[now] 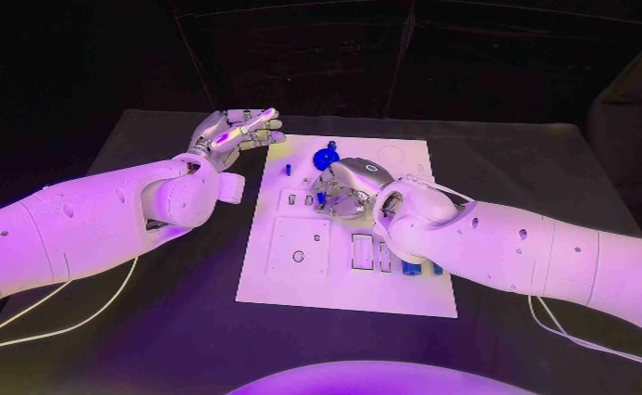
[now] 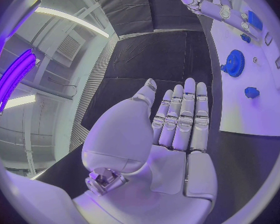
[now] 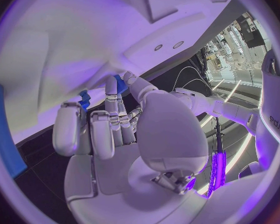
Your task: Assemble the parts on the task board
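Task board [image 1: 301, 270] lies mid-bench, long side running from near edge to far edge of the bench [image 1: 535, 163].

L hand [image 1: 238, 135] raised off the board's far-left corner, just beside its left edge, above bare bench. Fingers [image 2: 184, 114] straight, pressed side by side, thumb apart; palm holds nothing.

R hand [image 1: 351, 186] down on the board's middle, palm toward the plate, fingers [image 3: 109, 119] curled in onto the surface. In the R wrist view fingertips sit close to a small blue part [image 3: 85, 98], a second blue bit [image 3: 119, 83] beside the next finger; cannot tell whether either is pinched or just touched.

Parts: blue gear [image 1: 326, 159] near the board's far edge, just beyond the R hand; also seen from L wrist [image 2: 233, 63]. Small blue peg [image 1: 287, 170] near the board's left edge, far half, apart from the gear. Two blue pieces [image 1: 411, 268] toward the board's near-right corner, next to the R forearm, by the rectangular slots [image 1: 363, 251]. Round hole [image 1: 297, 256] in the board's near-left part.

White cable [image 1: 81, 316] trails on bench under L arm, near-left corner.
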You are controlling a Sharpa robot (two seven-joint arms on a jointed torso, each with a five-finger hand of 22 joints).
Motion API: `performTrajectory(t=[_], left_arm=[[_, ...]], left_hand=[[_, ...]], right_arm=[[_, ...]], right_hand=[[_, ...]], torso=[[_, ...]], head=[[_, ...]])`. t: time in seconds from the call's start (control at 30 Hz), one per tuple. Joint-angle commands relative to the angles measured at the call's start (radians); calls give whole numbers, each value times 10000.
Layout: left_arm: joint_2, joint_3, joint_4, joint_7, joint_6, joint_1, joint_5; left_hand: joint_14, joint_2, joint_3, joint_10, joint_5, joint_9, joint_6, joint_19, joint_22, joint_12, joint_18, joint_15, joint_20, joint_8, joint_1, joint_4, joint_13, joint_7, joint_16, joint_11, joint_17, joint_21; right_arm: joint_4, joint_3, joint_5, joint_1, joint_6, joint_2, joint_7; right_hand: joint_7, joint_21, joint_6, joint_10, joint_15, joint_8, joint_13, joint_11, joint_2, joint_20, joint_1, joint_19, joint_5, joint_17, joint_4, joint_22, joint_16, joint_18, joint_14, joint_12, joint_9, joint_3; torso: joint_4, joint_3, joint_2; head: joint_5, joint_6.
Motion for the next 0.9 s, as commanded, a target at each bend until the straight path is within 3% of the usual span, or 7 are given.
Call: performTrajectory(t=[0.03, 0.63, 0.77, 0.9], left_arm=[[-2, 8, 12, 12, 124, 13, -5], [7, 7, -13, -14, 149, 13, -5], [2, 6, -33, -35, 166, 12, -5], [-10, 6, -98, -69, 203, 12, -90]], left_hand=[[45, 83, -1, 71, 10, -5, 84, 85, -9, -56, 65, 10, 16, -61, 1, -74, -14, 2, -60, 12, 15, -59], [44, 82, -3, 71, 10, -5, 83, 85, -10, -58, 65, 10, 16, -63, -1, -75, -15, 3, -62, 13, 15, -60], [42, 79, -11, 68, 10, -6, 81, 85, -14, -67, 65, 12, 17, -70, -13, -76, -15, 5, -70, 16, 16, -66], [126, 88, -16, 119, 11, 0, 114, 106, -20, -68, 72, -10, 9, -71, -18, -99, -7, -10, -41, -2, 43, -74]], right_arm=[[-35, -26, 58, -20, 49, -8, -104], [35, -26, 77, -20, -188, -89, -136], [261, -24, 143, -19, -469, -285, 23], [658, -14, 698, -6, -637, -635, 577]], right_hand=[[15, 15, -115, 12, 77, -38, -32, 107, -61, 49, 28, -6, 27, 991, 30, 5, -64, -133, 735, -73, -4, -102], [67, 11, -506, 126, 120, -17, -104, 153, -98, 99, 164, -8, 37, 959, 227, -3, -78, -129, 728, -111, 12, -673], [58, 6, -579, 264, 114, -4, -41, 141, -118, 99, 205, -12, -52, 940, 363, -14, -87, -125, 723, -13, 21, -1083], [67, 12, -669, 262, 113, -3, 26, 141, 0, 96, 355, -5, 7, 875, 522, -3, -120, -128, 708, 54, 23, -1479]], torso=[[-6, 2, -1], [-5, 8, -1], [-7, 8, -6], [-8, 2, -18]], head=[[-6, 1], [-29, -3], [-19, 3], [-10, 62]])
